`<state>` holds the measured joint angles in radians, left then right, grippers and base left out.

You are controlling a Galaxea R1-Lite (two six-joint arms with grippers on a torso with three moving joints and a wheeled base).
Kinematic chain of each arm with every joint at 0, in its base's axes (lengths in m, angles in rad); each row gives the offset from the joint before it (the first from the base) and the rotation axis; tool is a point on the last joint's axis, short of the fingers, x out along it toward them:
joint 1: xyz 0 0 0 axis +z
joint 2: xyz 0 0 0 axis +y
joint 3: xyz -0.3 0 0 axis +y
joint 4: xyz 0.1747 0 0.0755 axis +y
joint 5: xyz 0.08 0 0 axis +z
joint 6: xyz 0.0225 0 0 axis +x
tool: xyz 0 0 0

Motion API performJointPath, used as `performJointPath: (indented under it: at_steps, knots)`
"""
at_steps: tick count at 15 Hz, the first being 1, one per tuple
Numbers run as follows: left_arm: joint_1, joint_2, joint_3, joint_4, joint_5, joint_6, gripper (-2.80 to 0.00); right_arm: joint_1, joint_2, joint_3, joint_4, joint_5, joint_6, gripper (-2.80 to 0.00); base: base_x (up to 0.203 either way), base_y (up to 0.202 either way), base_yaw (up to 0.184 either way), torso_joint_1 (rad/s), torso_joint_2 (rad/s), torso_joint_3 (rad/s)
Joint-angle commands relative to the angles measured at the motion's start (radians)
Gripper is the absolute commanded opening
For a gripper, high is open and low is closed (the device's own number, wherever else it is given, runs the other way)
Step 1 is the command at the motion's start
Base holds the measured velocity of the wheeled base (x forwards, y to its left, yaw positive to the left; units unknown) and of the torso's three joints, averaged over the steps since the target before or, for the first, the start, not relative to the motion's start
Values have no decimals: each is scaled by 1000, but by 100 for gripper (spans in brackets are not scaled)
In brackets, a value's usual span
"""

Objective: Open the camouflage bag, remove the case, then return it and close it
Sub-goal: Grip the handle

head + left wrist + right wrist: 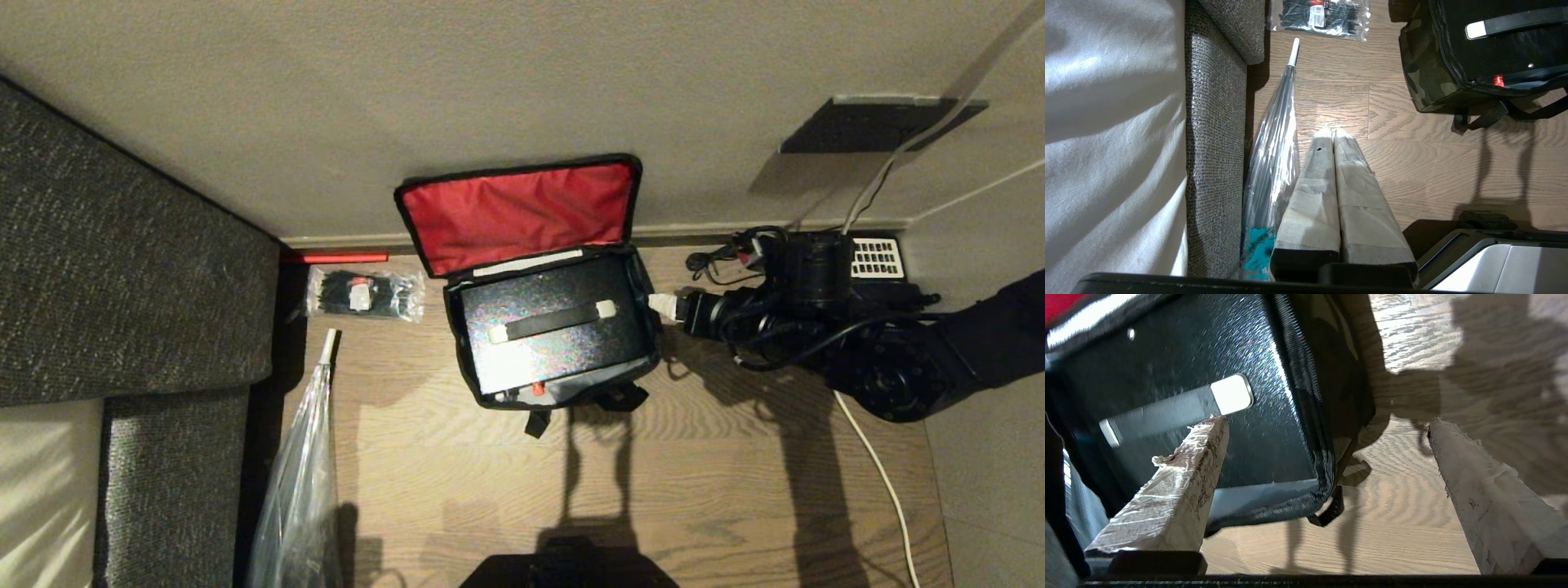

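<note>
Gaping right gripper (1327,424) | case (555,331) bagged | left gripper (1331,134) closed, seemingly

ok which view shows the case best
The head view: the whole case lies flat inside the open bag, its handle strap in sight. The right wrist view shows most of it, blurred and partly behind a finger. The left wrist view catches just a corner with one handle end.

Dim warm light; long shadows; right-wrist blur.
</note>
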<state>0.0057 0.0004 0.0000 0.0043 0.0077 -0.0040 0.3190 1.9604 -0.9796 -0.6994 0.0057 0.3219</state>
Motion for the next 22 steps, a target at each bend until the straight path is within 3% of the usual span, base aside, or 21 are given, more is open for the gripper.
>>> performJointPath:
  at_steps: [1,9,14,19,22]
  knots:
    - [0,-2,3,0,0,-1,-280,-11,40,-10,-26,2,60,-280,0,0,0,0,0,0]
    - [0,-2,3,0,0,-1,-280,-49,165,-81,-10,-35,41,-280,0,0,0,0,0,0]
    - [0,-2,3,0,0,-1,-280,-6,240,-121,-1,-35,50,-280,0,0,0,0,0,0]
    - [0,-2,3,0,0,-1,-280,54,291,-186,-5,-38,180,-280,0,0,0,0,0,0]
    - [0,-2,3,0,0,-1,-280,65,285,-169,11,-35,186,-280,0,0,0,0,0,0]
